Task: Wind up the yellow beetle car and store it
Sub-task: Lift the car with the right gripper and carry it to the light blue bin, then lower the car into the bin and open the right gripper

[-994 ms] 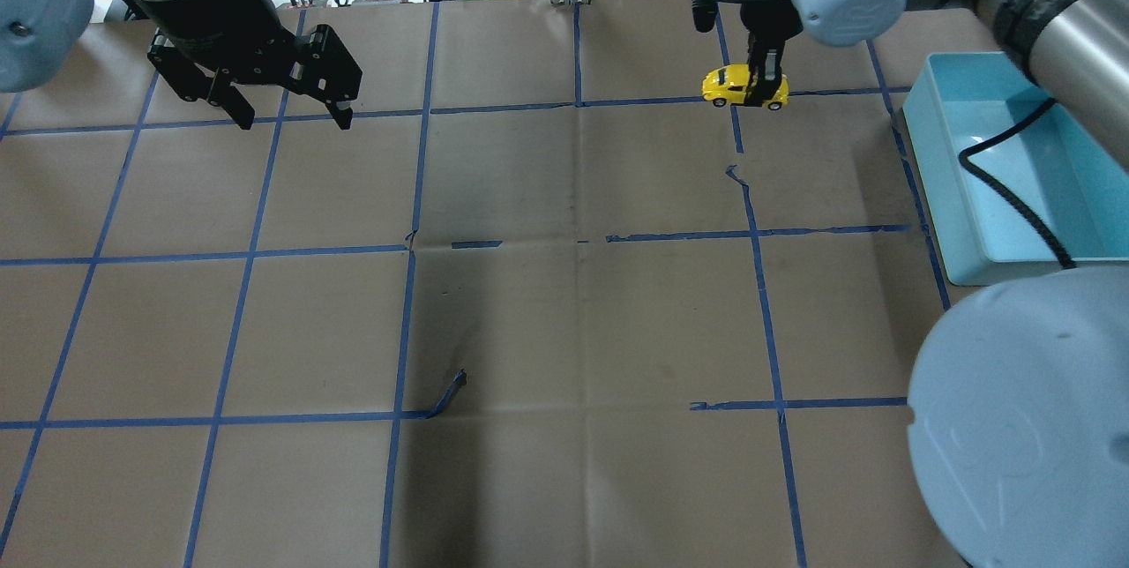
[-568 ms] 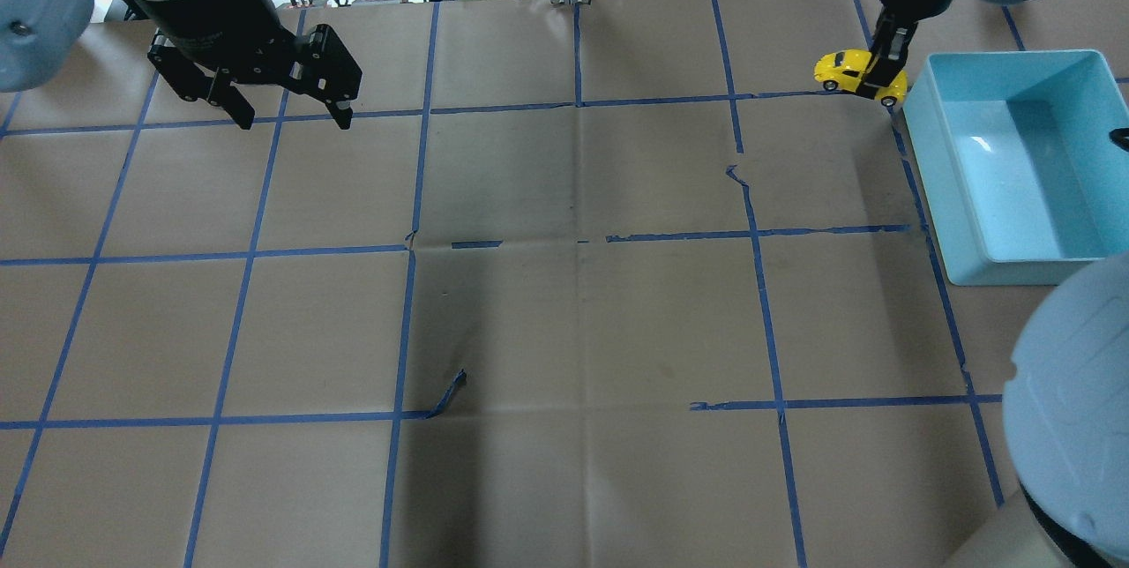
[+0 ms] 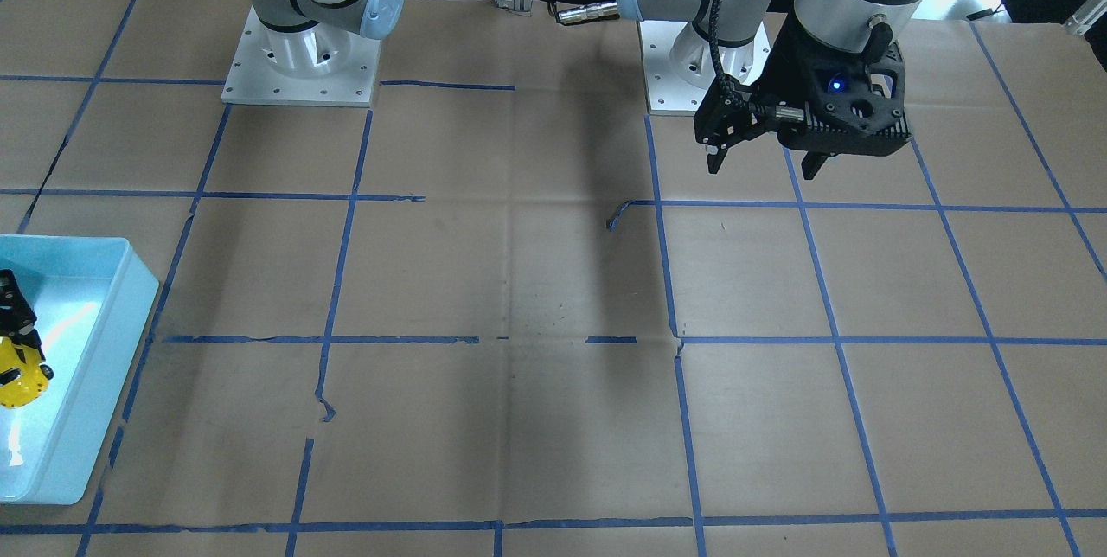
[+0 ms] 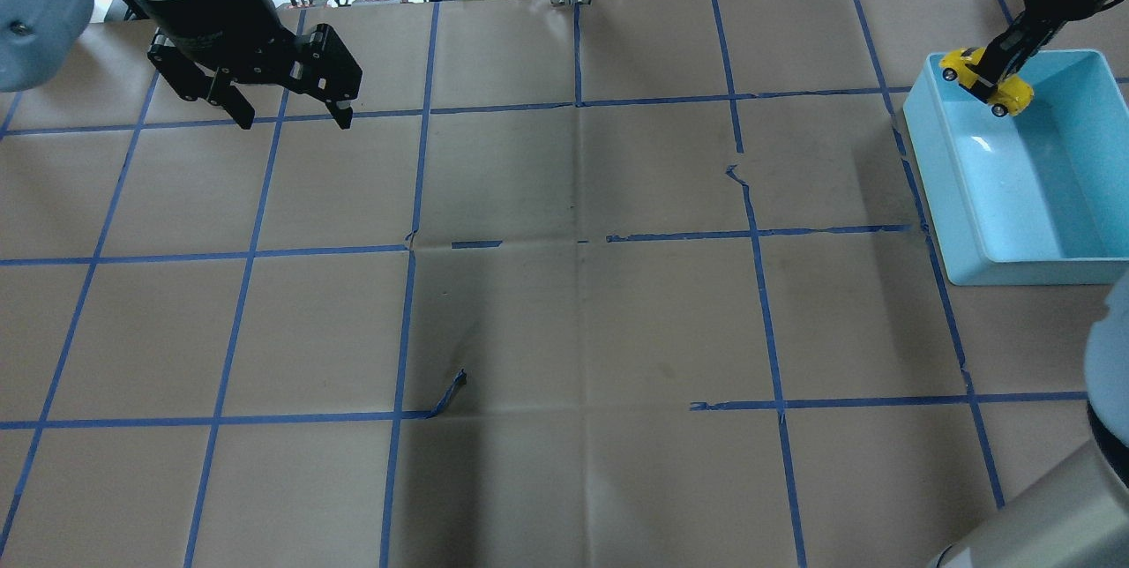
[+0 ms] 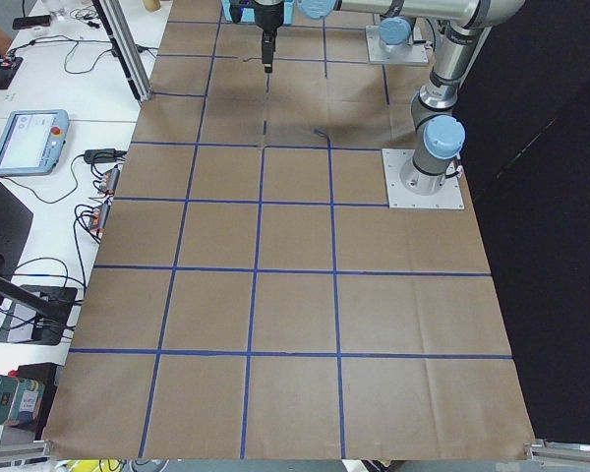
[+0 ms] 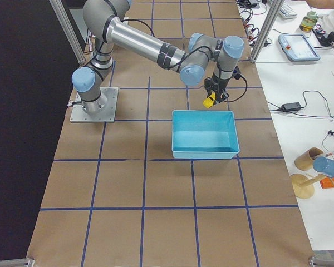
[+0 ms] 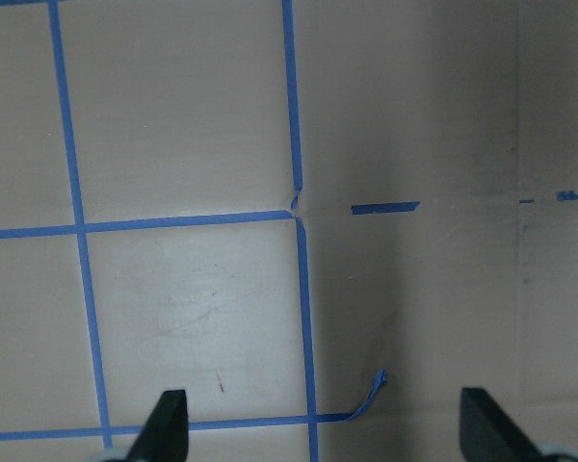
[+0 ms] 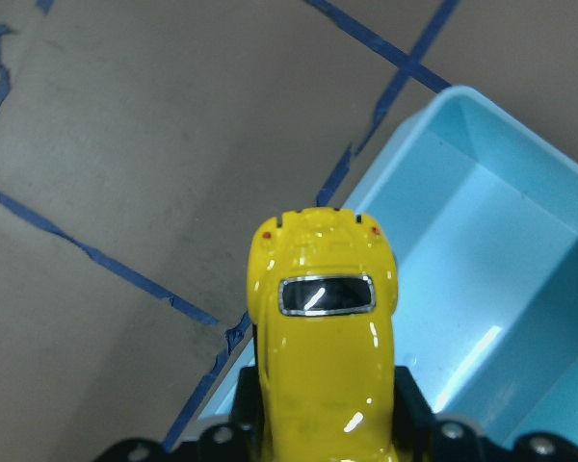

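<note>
The yellow beetle car [image 4: 986, 81] is gripped by my right gripper [image 4: 995, 72], held in the air above the far corner of the light-blue bin [image 4: 970, 224]. It also shows in the front-facing view [image 3: 19, 371], the right side view [image 6: 210, 99] and the right wrist view [image 8: 323, 356], where the fingers clamp its sides. My left gripper [image 4: 291, 118] is open and empty, hovering over the far left of the table; the left wrist view shows its fingertips [image 7: 169, 423] spread wide over bare paper.
The table is covered in brown paper with a blue tape grid [image 4: 578, 100]. A loose curl of tape [image 4: 450, 393] lies near the middle front. The bin [image 3: 104, 367] sits at the table's right edge. Cables and adapters lie beyond the far edge.
My right gripper has carried the car rightward from the table's far middle to above the bin's far corner. The left arm has not moved.
</note>
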Motion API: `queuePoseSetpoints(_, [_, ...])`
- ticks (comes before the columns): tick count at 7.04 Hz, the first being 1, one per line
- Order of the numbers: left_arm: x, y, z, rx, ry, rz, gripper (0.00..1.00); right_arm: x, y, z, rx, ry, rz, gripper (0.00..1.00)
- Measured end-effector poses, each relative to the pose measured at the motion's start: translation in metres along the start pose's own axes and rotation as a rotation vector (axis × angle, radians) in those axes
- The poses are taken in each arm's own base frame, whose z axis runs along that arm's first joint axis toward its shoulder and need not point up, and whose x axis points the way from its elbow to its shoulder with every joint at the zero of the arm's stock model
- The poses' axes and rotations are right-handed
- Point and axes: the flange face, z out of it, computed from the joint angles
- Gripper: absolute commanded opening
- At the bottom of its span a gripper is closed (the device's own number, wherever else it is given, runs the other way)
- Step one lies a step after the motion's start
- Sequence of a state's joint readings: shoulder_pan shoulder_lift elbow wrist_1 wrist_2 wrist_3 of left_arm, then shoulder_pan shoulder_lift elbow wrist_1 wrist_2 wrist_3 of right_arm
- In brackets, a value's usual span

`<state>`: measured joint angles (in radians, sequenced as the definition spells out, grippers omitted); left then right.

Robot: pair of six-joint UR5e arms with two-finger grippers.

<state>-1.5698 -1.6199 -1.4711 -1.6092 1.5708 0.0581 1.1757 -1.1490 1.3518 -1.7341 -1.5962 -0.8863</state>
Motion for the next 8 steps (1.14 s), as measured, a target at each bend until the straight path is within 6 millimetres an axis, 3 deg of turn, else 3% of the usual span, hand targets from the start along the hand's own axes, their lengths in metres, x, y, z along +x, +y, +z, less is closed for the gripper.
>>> queuePoseSetpoints(1, [0.0,0.0,0.0,0.0,0.0,0.0,0.99,0.006,0.004,0.005,-0.007,0.003,0.165,0.31])
queuePoseSetpoints(3, [0.0,0.0,0.0,0.0,0.0,0.0,0.99,0.022,0.018,0.034,-0.001,0.021,0.409,0.37])
queuePoseSetpoints(6, [0.0,0.0,0.0,0.0,0.0,0.0,0.99,0.047,0.065,0.102,0.062,0.07,0.582,0.37])
queuePoseSetpoints(8, [0.0,0.0,0.0,0.001,0.0,0.0,0.99,0.055,0.091,0.124,0.049,0.05,0.598,0.37])
